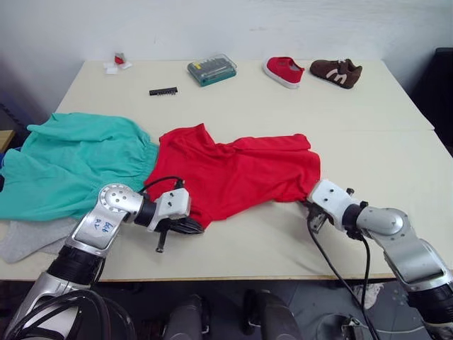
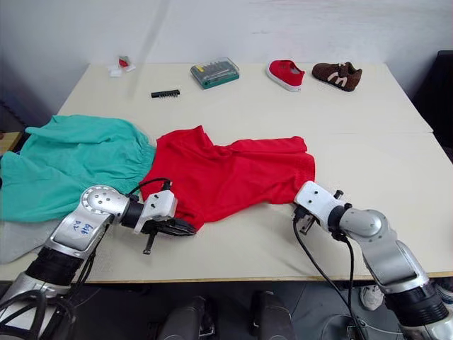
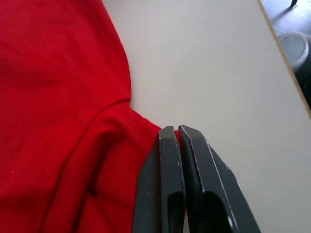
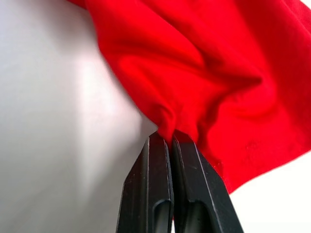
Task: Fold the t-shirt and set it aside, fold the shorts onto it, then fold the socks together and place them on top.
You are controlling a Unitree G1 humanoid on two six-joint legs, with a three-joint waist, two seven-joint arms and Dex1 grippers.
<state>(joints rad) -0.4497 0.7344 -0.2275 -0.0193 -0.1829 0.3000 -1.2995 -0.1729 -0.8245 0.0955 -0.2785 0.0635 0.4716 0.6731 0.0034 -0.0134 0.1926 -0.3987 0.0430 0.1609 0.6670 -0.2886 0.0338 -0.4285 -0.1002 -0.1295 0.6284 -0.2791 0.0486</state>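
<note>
Left wrist view: left gripper (image 3: 177,133) clamped on t-shirt (image 1: 237,173) sleeve (near side). Right gripper (image 4: 167,138) pinched on near hem corner. T-shirt spread mid-table (image 1: 297,106), touching shorts (image 1: 71,159); socks (image 1: 28,237) beside them. No legible writing.

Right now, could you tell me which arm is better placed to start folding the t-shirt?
Neither alone: the left gripper is shut on the t-shirt at its near-left edge and the right gripper at its near-right corner, so probably both lift together.
</note>
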